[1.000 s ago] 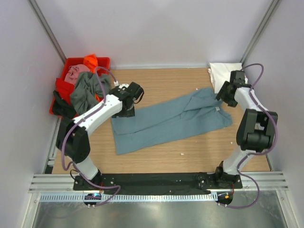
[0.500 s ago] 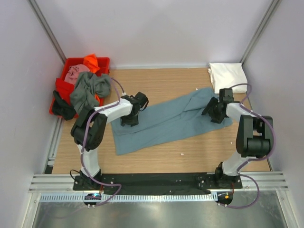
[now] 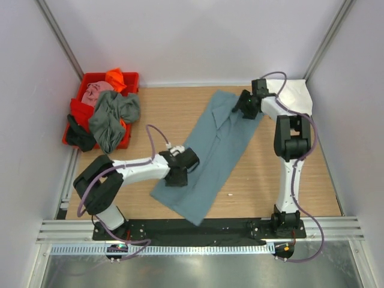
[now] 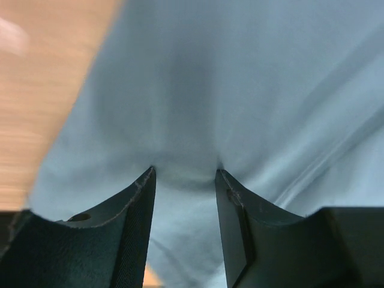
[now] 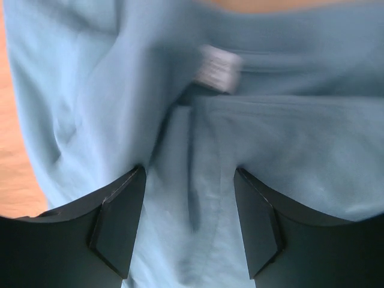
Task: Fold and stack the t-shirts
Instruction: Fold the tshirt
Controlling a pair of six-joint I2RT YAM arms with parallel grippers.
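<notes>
A dusty teal-blue t-shirt lies stretched out diagonally on the wooden table, from the far right down to the near middle. My left gripper rests on its left edge near the lower end. In the left wrist view its jaws stand apart with the tips pressed on the cloth. My right gripper sits on the shirt's far end. Its jaws stand apart on the cloth just below the white neck label. A folded white t-shirt lies in the far right corner.
A red tub at the far left holds a grey-green shirt, a pink one, an orange one and a dark item. Walls close in the table on three sides.
The teal shirt has swung from lying across the table to lying diagonally, near to far. My left gripper moved nearer and rightward; my right gripper moved to the far end.
</notes>
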